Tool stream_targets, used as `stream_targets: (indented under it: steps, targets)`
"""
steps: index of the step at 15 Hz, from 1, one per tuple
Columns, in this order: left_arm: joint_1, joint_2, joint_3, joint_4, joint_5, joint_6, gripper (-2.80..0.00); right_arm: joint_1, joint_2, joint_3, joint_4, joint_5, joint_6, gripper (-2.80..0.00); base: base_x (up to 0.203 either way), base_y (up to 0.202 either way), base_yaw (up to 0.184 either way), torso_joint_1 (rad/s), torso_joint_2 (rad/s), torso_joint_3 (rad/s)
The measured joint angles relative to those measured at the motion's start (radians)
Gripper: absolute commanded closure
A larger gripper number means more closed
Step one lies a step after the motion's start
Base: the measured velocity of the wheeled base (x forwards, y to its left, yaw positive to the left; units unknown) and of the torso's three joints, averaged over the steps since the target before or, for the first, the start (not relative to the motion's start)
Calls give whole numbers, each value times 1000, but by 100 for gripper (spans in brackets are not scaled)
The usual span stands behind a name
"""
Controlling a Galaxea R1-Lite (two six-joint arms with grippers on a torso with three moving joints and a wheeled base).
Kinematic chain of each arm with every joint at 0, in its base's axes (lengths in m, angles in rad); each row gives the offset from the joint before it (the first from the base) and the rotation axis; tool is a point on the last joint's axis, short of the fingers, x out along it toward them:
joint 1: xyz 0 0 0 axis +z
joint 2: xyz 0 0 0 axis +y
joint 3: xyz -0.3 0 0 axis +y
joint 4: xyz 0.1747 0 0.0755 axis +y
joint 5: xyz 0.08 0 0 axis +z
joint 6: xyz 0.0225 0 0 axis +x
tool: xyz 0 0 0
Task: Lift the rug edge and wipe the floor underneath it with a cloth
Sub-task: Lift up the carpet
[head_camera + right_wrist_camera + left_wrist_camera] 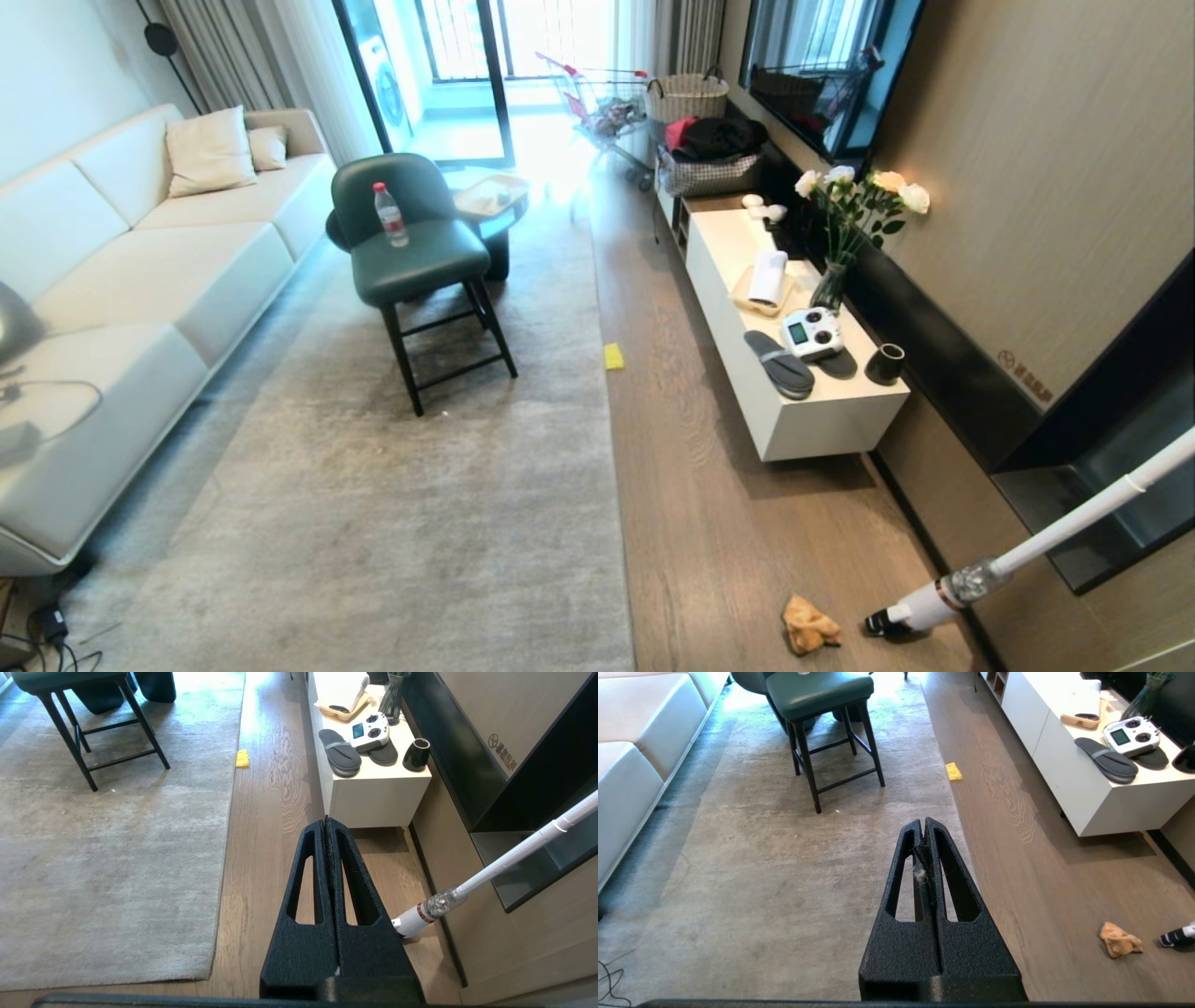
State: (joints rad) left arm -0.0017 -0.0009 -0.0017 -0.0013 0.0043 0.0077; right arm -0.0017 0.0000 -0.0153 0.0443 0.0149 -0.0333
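Both of our grippers hang idle above the living-room floor, holding nothing.

We see our left gripper (pixel 924 823) with its fingers pressed together, a wisp of lint caught between them, poised over the right edge of the rug (pixel 373 523); our right gripper (pixel 326 823) is likewise pressed together, over the bare floor (pixel 728 523) near the white cabinet (pixel 794 411). Neither arm shows in the head view. We find the rug lying flat, its long right edge running beside the wooden planks, with a green chair (pixel 415 252) standing on it. We spot the cloth (pixel 808 625), crumpled, on the planks well apart from the rug edge, just beside the head of a white stick vacuum (pixel 934 602). We also note a small yellow square (pixel 613 356) at the rug's edge farther off.
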Motion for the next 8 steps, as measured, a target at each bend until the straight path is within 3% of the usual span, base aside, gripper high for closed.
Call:
stream_targets:
  steps: [8]
  targets:
    - [0, 0, 0, 1, 0, 0, 0, 0, 0, 0, 1, -1, 18, 0, 0, 0, 0, -37, 83, 47]
